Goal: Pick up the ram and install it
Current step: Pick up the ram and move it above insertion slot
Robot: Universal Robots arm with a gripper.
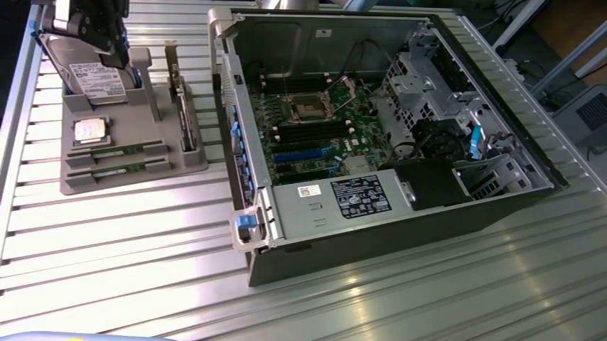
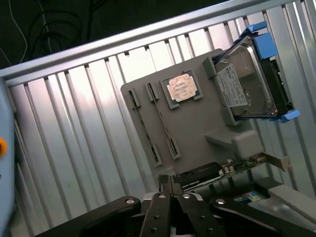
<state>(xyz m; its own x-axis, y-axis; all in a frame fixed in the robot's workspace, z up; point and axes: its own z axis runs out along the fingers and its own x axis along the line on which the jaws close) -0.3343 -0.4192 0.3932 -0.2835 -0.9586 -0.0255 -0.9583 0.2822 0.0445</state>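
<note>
Two ram sticks (image 1: 114, 151) lie edge-up in the slots of a grey holder (image 1: 124, 181) at the exterior view's left, thin green strips side by side. In the wrist view the ram (image 2: 144, 129) shows as narrow dark lines in the holder (image 2: 197, 123). My gripper (image 1: 118, 55) hangs over the far end of the holder, above the hard drive. Its fingers (image 2: 163, 197) are pressed together, shut with nothing between them (image 2: 171, 181). The open computer case (image 1: 249, 192) lies to the exterior view's right, with black memory slots (image 1: 308, 133) on the motherboard.
On the holder also sit a silver processor (image 1: 89, 131), a hard drive with blue rails (image 2: 252, 81) and an upright dark expansion card (image 1: 181, 106). A ribbed metal table (image 1: 399, 298) carries everything. The case holds a power supply (image 1: 356, 197) and drive cages (image 1: 427, 78).
</note>
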